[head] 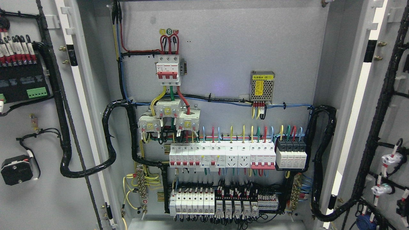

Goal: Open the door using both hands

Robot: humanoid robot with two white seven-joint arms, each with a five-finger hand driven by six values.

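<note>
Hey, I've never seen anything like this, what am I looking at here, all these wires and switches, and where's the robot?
There is a single picture, taken from a camera on a humanoid robot's head, looking straight into an electrical cabinet. Its two doors are already swung wide open: the left door and the right door show their inner faces, each carrying black cable bundles and small parts.

Inside, on the grey back panel, sits a main breaker with red levers near the top, a small metal power supply to its right, and below them two rows of white breakers fed by coloured wires.

Neither of the robot's hands shows in this picture, so nothing is being held. Judging by the doors, the opening job looks finished.
</note>
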